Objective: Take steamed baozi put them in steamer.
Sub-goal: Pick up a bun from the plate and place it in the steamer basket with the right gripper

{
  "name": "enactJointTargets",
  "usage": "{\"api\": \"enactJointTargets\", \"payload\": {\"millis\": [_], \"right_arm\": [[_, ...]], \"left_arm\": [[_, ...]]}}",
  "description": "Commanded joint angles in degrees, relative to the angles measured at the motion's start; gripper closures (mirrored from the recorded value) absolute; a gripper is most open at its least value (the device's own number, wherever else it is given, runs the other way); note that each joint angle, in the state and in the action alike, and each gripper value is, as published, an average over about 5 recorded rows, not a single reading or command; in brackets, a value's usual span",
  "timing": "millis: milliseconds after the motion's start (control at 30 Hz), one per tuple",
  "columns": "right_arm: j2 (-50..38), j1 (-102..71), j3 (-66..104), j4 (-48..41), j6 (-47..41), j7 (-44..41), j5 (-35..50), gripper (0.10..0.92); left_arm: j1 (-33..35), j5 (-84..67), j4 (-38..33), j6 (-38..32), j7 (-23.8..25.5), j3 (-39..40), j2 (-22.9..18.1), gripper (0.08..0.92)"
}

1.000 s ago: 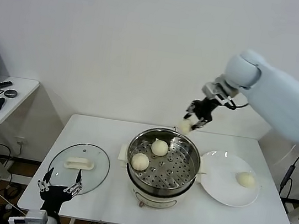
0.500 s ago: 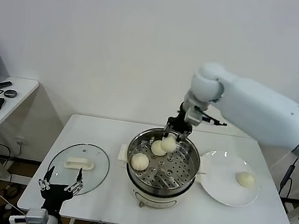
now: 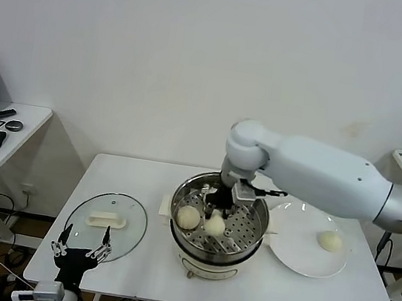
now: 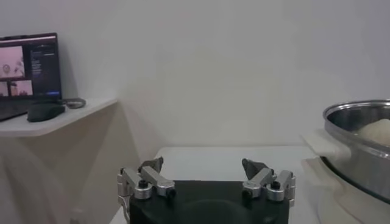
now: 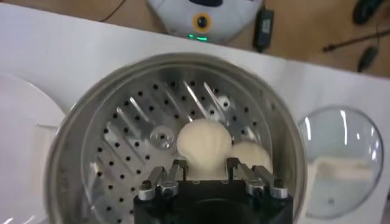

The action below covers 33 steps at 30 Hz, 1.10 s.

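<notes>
Baozi (image 5: 203, 141) pinched in right tool (image 5: 204, 173), now lowered inside steamer (image 3: 249, 236), left tool (image 4: 207, 178) parked open.

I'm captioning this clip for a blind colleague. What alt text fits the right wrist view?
The right gripper holds a round white bun low inside the shiny steel steamer, over its perforated tray. A second bun sits just beside it, and a glass lid and a white plate lie on the table on opposite sides of the pot.
</notes>
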Motion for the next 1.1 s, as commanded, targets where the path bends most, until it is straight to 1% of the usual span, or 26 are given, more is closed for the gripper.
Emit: {"api": "enactJointTargets", "payload": {"millis": [33,567,633,733,833,900,1000,1100], "right_arm": [[0.4,-1.6,-2.0,2.5,1.9,0.4,-2.4,0.607],[-1.0,-2.0,-3.0,2.3,-4.9,-0.4,-2.0,0.600],[-1.0,-1.9,-3.0,2.1,-5.5,-0.3,-2.0,0.582],[-1.0,-1.6,-2.8,2.2,-6.3,-0.1,-1.5,0.531],[-1.1,-1.3,-2.7,2.3,-7.0,-0.2,-0.5,0.444],[-1.2,-1.0,-2.7,2.5,-7.4,-0.4,0.0,0.366],[-1.6,-0.6,-2.7,2.8,-7.6,-0.7,0.4,0.282],[-2.3,-0.2,-2.3,3.2,-7.9,-0.9,1.1,0.222]], "left_arm": [[0.0,-0.1,0.2,0.0,-0.1,0.0,0.0,0.177],[-0.1,-0.3,0.2,-0.1,-0.1,0.1,0.0,0.177],[-0.1,-0.3,0.2,-0.1,-0.1,0.0,0.0,0.177],[0.0,-0.3,0.1,-0.1,-0.1,0.0,0.0,0.177],[0.0,-0.3,0.0,-0.1,-0.1,0.0,0.0,0.177],[0.0,-0.4,0.0,-0.1,-0.1,0.1,0.0,0.177],[0.0,-0.4,0.0,-0.1,-0.2,0.2,0.0,0.177],[0.1,-0.4,0.0,-0.1,-0.3,0.3,0.0,0.177]]}}
